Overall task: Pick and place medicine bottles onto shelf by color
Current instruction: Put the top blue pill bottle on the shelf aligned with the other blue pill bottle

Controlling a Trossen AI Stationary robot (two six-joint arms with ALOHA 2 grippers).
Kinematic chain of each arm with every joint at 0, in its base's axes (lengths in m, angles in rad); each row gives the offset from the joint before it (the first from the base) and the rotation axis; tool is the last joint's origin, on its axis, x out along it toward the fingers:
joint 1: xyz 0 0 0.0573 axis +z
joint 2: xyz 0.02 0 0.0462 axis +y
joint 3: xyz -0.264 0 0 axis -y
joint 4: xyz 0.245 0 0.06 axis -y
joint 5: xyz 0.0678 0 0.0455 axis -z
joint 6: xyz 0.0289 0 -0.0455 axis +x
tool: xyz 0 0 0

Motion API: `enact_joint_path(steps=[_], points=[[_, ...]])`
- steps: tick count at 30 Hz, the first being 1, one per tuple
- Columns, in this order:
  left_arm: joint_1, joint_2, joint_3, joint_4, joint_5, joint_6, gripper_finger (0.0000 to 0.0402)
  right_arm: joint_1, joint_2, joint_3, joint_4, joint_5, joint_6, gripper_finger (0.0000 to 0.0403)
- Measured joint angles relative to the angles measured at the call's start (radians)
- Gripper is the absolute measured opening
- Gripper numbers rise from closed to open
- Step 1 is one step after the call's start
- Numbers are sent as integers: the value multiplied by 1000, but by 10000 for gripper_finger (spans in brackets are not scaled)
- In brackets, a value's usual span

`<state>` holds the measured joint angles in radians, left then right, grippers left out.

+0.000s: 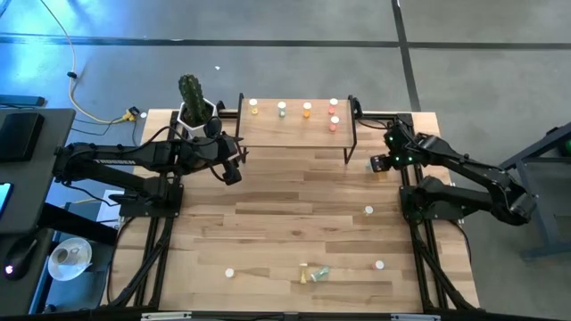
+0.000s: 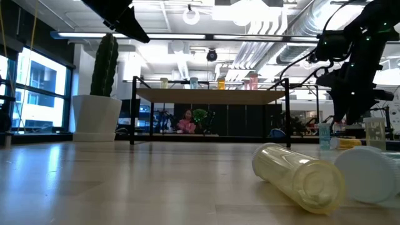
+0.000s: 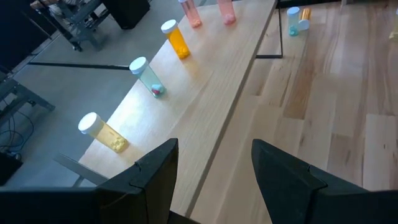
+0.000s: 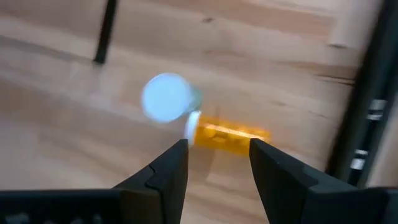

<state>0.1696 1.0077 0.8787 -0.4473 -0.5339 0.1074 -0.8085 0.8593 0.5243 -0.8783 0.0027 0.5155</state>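
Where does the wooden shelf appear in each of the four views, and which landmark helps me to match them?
High view: shelf at top centre.
Low view: edge-on, centre, at mid-height.
Left wrist view: its board runs diagonally across the picture.
Right wrist view: board not in it; the thin black bar may be its leg.
Landmark: the orange bottle standing on it.

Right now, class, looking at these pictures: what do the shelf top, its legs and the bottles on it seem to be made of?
The shelf top looks like pale wood with a smooth matt finish; grain lines show. Its legs look like thin black metal, probably painted. The bottles seem to be clear tinted plastic, since you can see through them, with white caps, likely plastic too.
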Motion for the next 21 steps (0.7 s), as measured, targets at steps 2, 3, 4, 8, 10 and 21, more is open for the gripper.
enact_joint_path(steps=[2, 3, 4, 8, 10, 21], points=[[0, 0, 0, 0, 0, -1, 193, 0, 0, 0, 1, 16, 15, 162], [0, 0, 0, 0, 0, -1, 193, 0, 1, 0, 0, 16, 30, 162], [0, 0, 0, 0, 0, -1, 193, 0, 5, 0, 0, 16, 45, 162], [0, 0, 0, 0, 0, -2, 193, 0, 53, 0, -25, 15, 69, 162], [0, 0, 0, 0, 0, -1, 193, 0, 88, 0, -34, 19, 93, 162], [0, 0, 0, -1, 0, 0, 193, 0, 151, 44, -36, 5, 70, 162]])
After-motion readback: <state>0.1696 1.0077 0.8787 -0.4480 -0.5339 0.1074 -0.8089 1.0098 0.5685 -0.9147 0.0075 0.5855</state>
